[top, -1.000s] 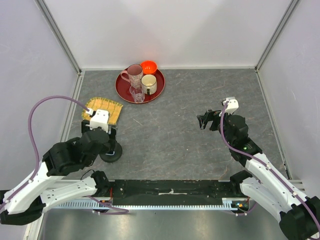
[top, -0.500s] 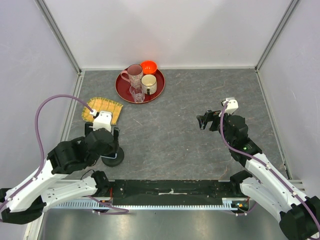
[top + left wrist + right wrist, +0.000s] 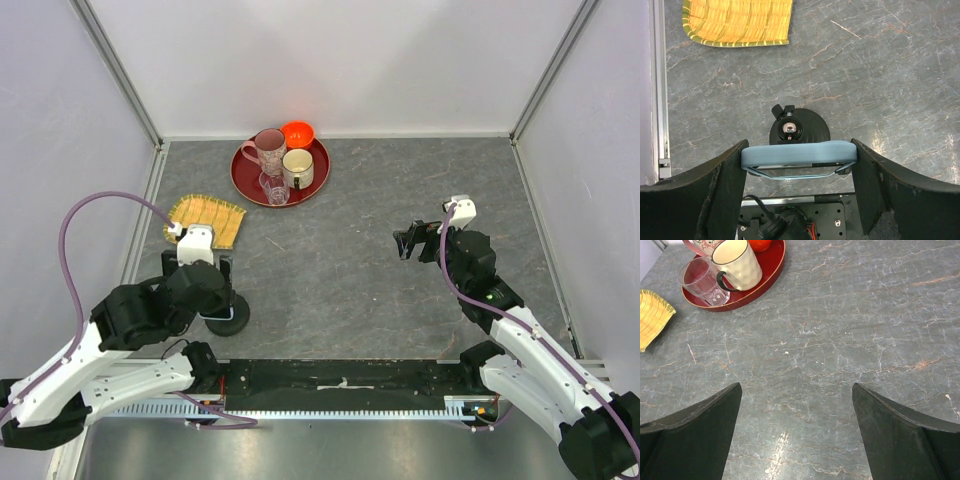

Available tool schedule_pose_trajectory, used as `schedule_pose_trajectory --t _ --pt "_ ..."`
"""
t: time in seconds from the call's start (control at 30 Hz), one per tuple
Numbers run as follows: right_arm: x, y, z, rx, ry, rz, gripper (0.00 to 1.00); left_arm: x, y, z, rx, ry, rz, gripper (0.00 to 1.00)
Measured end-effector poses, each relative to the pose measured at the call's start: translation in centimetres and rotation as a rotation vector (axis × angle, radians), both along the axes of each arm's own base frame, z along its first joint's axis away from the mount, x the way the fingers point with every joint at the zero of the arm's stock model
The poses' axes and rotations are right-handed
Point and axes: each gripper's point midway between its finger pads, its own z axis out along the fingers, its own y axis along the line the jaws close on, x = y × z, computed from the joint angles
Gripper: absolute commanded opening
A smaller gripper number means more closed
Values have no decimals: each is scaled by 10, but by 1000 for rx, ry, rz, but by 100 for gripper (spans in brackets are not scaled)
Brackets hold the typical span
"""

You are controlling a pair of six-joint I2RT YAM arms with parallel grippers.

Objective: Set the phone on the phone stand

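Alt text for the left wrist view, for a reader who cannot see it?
The left gripper holds the blue-rimmed phone edge-on, with the black phone stand just beyond it on the grey table. A yellow woven mat lies upper left.

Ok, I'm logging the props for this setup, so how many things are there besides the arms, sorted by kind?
phone: 1
phone stand: 1
tray: 1
mug: 2, pink mug and cream mug
glass: 1
bowl: 1
woven mat: 1
Total: 8
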Motion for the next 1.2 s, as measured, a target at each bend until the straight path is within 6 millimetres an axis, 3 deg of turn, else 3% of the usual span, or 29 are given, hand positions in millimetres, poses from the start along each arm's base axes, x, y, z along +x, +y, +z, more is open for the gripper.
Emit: schedule_pose_trajectory --t 0.27,0.57,0.8,0.97,1.1,1.17,1.2 --pt "0 1 -2 -3 7 3 98 -3 1 5 -32 8 25 93" --pt "0 2 -3 -5 10 5 98 -7 -2 30 -147 -7 39 96" --pt "1 2 -5 -7 17 4 98 -11 -2 86 -307 -101 10 95" --pt "2 -2 -8 -11 28 -20 98 1 -14 133 -394 -242 -52 96" --pt "3 -12 5 -32 47 -75 98 24 -47 176 -425 -383 -139 97" --pt "2 -17 28 -39 29 -98 98 39 -75 196 -425 -438 -196 98" --pt "0 -21 49 -36 -5 -108 98 47 -91 204 -421 -457 -227 98"
